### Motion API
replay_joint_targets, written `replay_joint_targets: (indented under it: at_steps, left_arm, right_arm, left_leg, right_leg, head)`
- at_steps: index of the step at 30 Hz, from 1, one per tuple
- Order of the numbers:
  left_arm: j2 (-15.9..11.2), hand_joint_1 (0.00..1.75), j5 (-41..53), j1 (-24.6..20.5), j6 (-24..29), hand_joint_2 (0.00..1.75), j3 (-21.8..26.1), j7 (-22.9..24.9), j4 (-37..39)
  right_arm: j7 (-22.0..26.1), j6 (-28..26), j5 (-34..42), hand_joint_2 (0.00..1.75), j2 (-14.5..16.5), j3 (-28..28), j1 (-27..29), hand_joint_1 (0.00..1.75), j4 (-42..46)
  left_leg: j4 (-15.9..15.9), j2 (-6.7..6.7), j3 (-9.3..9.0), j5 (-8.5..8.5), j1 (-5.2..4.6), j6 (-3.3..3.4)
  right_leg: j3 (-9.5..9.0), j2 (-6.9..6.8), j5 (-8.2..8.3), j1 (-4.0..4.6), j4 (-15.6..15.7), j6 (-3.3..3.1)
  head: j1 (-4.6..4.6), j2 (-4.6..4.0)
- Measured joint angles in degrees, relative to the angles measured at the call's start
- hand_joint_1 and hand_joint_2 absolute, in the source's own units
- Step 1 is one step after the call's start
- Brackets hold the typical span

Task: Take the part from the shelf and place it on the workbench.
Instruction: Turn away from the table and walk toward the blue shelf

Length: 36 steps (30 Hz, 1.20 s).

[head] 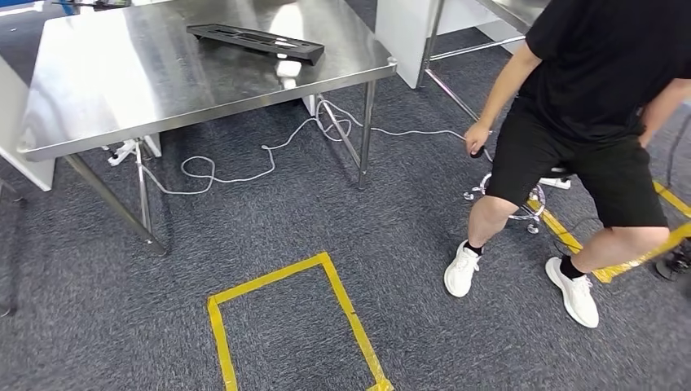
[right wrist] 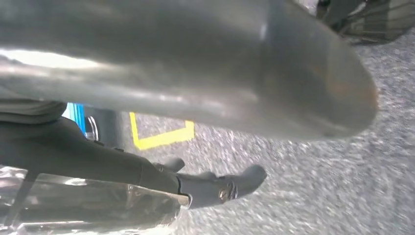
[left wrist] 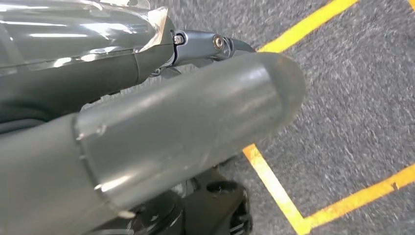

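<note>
Long, flat, stiff black part (head: 255, 41) on the table (head: 122, 90), likely light, best gripped mid-length; both hands' hold unclear.

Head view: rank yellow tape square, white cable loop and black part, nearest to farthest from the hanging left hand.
1. Yellow tape square: on the floor, right by the left hand.
2. White cable loop: floor, under the table.
3. Black part: tabletop, far side.

My left hand (left wrist: 161, 127) hangs over the floor with its thick thumb stretched out apart from the darker fingers (left wrist: 215, 46) and nothing in its grasp, and my right hand (right wrist: 195, 88) hangs likewise, thumb and fingers (right wrist: 230, 183) apart, holding nothing.
</note>
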State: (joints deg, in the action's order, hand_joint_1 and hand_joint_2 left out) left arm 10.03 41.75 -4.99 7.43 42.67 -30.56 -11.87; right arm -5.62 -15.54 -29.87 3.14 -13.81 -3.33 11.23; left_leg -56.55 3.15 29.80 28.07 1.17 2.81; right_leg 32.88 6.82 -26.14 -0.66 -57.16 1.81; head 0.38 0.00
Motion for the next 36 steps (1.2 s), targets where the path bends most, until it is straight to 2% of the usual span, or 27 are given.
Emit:
replay_joint_targets:
  at_steps: [1,3,5,6,7,9,10,11,12,13,14,16,18,19,20,21,22,23,25,27,29,30,32,33,34,35,36]
  left_arm:
    - [0.0,0.0,0.0,-0.1,0.1,0.0,0.0,0.2,0.0]
    - [0.0,0.0,-0.1,-0.1,0.2,0.0,0.0,0.4,0.0]
    - [0.0,0.0,-0.2,0.0,0.3,0.0,0.0,0.4,0.0]
    - [0.1,0.0,-0.2,0.1,0.3,0.0,0.0,0.4,0.0]
    - [0.1,0.0,-0.2,0.1,0.3,0.0,0.0,0.3,0.0]
    - [0.1,0.0,-0.2,0.1,0.3,0.0,0.0,0.3,0.0]
    - [0.1,0.0,-0.2,0.0,0.3,0.0,0.0,0.2,0.0]
    - [0.1,0.0,-0.2,0.0,0.3,0.0,0.0,0.2,0.0]
    - [0.1,0.0,-0.2,-0.1,0.3,0.0,0.0,0.3,0.0]
    - [0.1,0.0,-0.2,-0.1,0.4,0.0,0.0,0.3,0.0]
    - [0.1,0.0,-0.3,-0.2,0.5,0.0,0.0,0.4,0.0]
    - [0.2,0.0,-0.3,-0.2,0.7,0.0,0.0,0.4,0.0]
    - [0.2,0.0,-0.4,0.1,0.9,0.0,0.0,0.5,0.0]
    - [0.2,0.0,-0.4,0.3,0.9,0.0,0.1,0.4,0.0]
    - [0.2,0.0,-0.4,0.5,0.9,0.0,0.1,0.4,0.0]
    - [0.2,0.0,-0.4,0.7,0.9,0.0,0.1,0.2,0.0]
    - [0.2,0.0,-0.4,0.9,0.9,0.0,0.0,0.0,0.0]
    - [0.2,0.0,-0.4,1.1,1.0,0.0,0.0,-0.2,0.0]
    - [0.2,0.0,-0.4,1.4,1.2,0.0,0.1,-0.3,0.1]
    - [0.1,0.0,-0.5,1.6,1.5,0.0,0.1,-0.1,0.2]
    - [0.2,0.0,-0.9,1.6,1.8,0.0,0.2,0.1,0.2]
    - [0.2,0.0,-1.2,1.5,2.0,0.0,0.3,0.2,0.2]
    - [0.3,0.0,-1.6,1.4,2.5,0.0,0.4,0.6,0.2]
    - [0.3,0.0,-1.8,1.4,2.6,0.0,0.6,0.8,0.2]
    - [0.3,0.0,-2.1,1.4,2.8,0.0,0.7,1.0,0.2]
    - [0.3,0.0,-2.3,1.4,3.0,0.0,0.9,1.2,0.2]
    - [0.3,0.0,-2.4,1.4,3.1,0.0,1.0,1.3,0.2]
  right_arm:
    - [-0.1,0.0,-0.1,0.0,0.0,0.0,0.0,0.0,0.0]
    - [-0.2,0.0,-0.3,0.0,-0.1,0.0,-0.1,0.0,0.0]
    - [-0.3,0.0,-0.4,0.0,-0.2,0.0,-0.2,0.0,0.0]
    - [-0.3,0.0,-0.4,0.0,-0.2,0.0,-0.1,0.0,0.0]
    - [-0.3,0.0,-0.4,0.0,-0.2,0.0,0.0,0.0,0.0]
    - [-0.3,0.0,-0.5,0.0,-0.3,0.0,0.1,0.0,0.0]
    - [-0.3,0.0,-0.5,0.0,-0.3,0.0,0.0,0.0,0.0]
    - [-0.3,0.0,-0.6,0.0,-0.3,0.0,-0.1,0.0,0.0]
    - [-0.3,0.1,-0.8,0.0,-0.3,0.0,-0.2,0.0,0.0]
    - [-0.3,0.1,-1.0,0.0,-0.3,0.0,-0.2,0.0,0.0]
    - [-0.3,0.1,-1.1,0.0,-0.3,0.0,-0.1,0.0,0.0]
    - [-0.5,0.1,-1.3,0.0,-0.4,0.0,0.0,0.0,-0.1]
    - [-0.5,0.1,-1.4,0.0,-0.4,0.0,-0.1,0.0,-0.1]
    - [-0.5,0.1,-1.5,0.0,-0.3,0.0,-0.1,0.0,-0.1]
    - [-0.5,0.2,-1.5,0.0,-0.3,0.0,-0.1,0.0,-0.1]
    - [-0.5,0.2,-1.4,0.0,-0.3,0.0,0.0,0.0,-0.1]
    - [-0.5,0.2,-1.3,0.0,-0.3,0.0,0.1,0.0,-0.1]
    - [-0.5,0.2,-1.3,0.0,-0.3,0.0,0.1,0.0,-0.1]
    - [-0.6,0.2,-1.3,0.0,-0.3,0.0,0.1,0.0,-0.1]
    - [-0.6,0.1,-1.8,0.0,-0.2,0.0,0.0,0.0,-0.1]
    - [-0.7,0.1,-2.4,0.0,-0.2,0.0,0.1,0.0,-0.2]
    - [-0.8,0.2,-2.7,0.0,-0.2,0.0,0.3,0.0,-0.2]
    - [-1.2,0.2,-3.3,0.0,-0.1,0.2,0.3,0.0,-0.2]
    - [-1.4,0.4,-3.7,0.0,-0.1,0.3,0.1,0.0,-0.2]
    - [-1.5,0.5,-3.9,0.0,0.0,0.5,0.0,0.0,-0.2]
    - [-1.7,0.6,-4.2,0.0,0.1,0.7,-0.1,0.0,-0.2]
    - [-1.8,0.8,-4.3,0.0,0.1,0.9,-0.1,0.0,-0.2]
  left_leg:
    - [0.5,-0.91,-0.12,-0.35,0.08,0.32]
    - [1.0,-2.85,-0.12,-0.68,-0.07,0.63]
    - [1.0,-4.83,0.04,-0.69,-0.3,0.65]
    - [0.9,-5.66,0.08,-0.68,-0.36,0.63]
    - [0.9,-6.38,0.08,-0.66,-0.37,0.59]
    - [0.8,-7.63,-0.07,-0.53,-0.43,0.32]
    - [0.7,-8.2,-0.18,-0.36,-0.56,0.01]
    - [0.7,-8.69,-0.33,-0.15,-0.72,-0.37]
    - [0.7,-9.13,-0.48,0.04,-0.85,-0.73]
    - [0.7,-9.6,-0.68,0.19,-0.88,-1.11]
    - [0.6,-9.65,-0.8,0.35,-0.72,-1.48]
    - [-1.6,-7.51,-0.11,2.22,-0.32,-2.15]
    - [-8.3,-4.23,2.72,6.59,-0.09,-2.5]
    - [-12.5,-3.41,4.6,8.74,-0.04,-2.58]
    - [-15.6,-3.11,6.09,9.89,0.0,-2.68]
    - [-17.1,-3.0,6.81,9.86,0.1,-2.77]
    - [-16.1,-2.93,6.44,8.56,0.27,-2.85]
    - [-13.1,-2.57,5.17,6.42,0.53,-2.93]
    - [-5.8,0.39,2.2,2.45,1.25,-3.14]
    - [-2.5,2.57,1.17,1.27,1.39,-3.02]
    - [-2.3,1.49,1.21,1.17,0.86,-2.16]
    - [-2.0,0.73,1.09,0.93,0.69,-1.52]
    - [-1.3,-1.02,0.89,0.33,0.62,-0.39]
    - [-1.1,-1.99,0.84,0.21,0.49,-0.07]
    - [-1.0,-2.99,0.89,0.19,0.32,0.09]
    - [-1.1,-3.97,0.93,0.2,0.14,0.11]
    - [-1.1,-4.89,0.96,0.22,-0.02,0.13]
  right_leg:
    - [1.1,-1.4,-0.9,0.12,-1.7,-0.02]
    - [4.62,-4.87,-4.21,0.13,-8.7,-0.36]
    - [7.61,-6.06,-6.64,-0.12,-15.3,-0.03]
    - [7.55,-6.3,-6.63,-0.23,-15.8,0.45]
    - [6.22,-6.57,-5.78,-0.36,-13.9,1.04]
    - [1.0,-8.53,-2.95,-0.57,-5.1,1.87]
    - [-1.13,-9.59,-1.8,-0.44,-1.3,1.85]
    - [-2.35,-10.36,-1.1,-0.31,1.1,1.55]
    - [-2.5,-10.53,-0.89,-0.09,1.7,1.11]
    - [-2.35,-9.98,-0.76,0.1,1.8,0.71]
    - [-2.35,-9.36,-0.63,-0.29,1.8,0.21]
    - [-2.56,-8.24,-0.23,-0.88,2.1,-0.79]
    - [-2.52,-7.14,0.11,-1.05,2.1,-1.55]
    - [-2.43,-6.52,0.19,-0.96,2.1,-1.77]
    - [-2.38,-5.78,0.19,-0.91,2.1,-1.76]
    - [-2.38,-4.99,0.19,-0.91,2.0,-1.75]
    - [-2.43,-4.13,0.18,-0.96,1.9,-1.73]
    - [-2.45,-3.28,0.12,-1.03,1.7,-1.64]
    - [-1.9,-1.67,-0.19,-0.96,0.7,-1.13]
    - [-0.82,-0.33,-0.39,-0.72,-0.2,-0.24]
    - [0.01,0.97,-0.14,-0.6,-0.1,0.86]
    - [0.4,0.66,-0.18,-0.65,-0.3,1.26]
    - [2.28,-2.27,-1.96,-0.6,-3.7,1.25]
    - [4.07,-4.25,-3.7,-0.63,-7.3,0.97]
    - [6.09,-5.44,-5.52,-0.58,-11.4,0.8]
    - [7.72,-5.93,-6.84,-0.6,-14.9,0.85]
    - [8.35,-6.14,-7.36,-0.61,-16.6,1.12]
  head:
    - [0.13,0.0]
    - [0.44,0.0]
    - [0.58,0.0]
    - [0.57,0.0]
    - [0.6,0.0]
    - [0.63,0.0]
    - [0.65,0.0]
    - [0.62,0.0]
    - [0.58,0.0]
    - [0.52,0.0]
    - [0.47,0.0]
    - [0.23,0.0]
    - [0.01,0.0]
    - [0.0,0.0]
    - [0.01,0.0]
    - [0.0,0.0]
    - [0.0,0.0]
    - [-0.01,0.0]
    - [-0.1,0.0]
    - [-0.08,0.0]
    - [0.05,0.0]
    - [0.03,0.0]
    - [0.31,0.0]
    - [0.47,0.0]
    - [0.64,0.0]
    - [0.72,0.0]
    - [0.71,0.0]
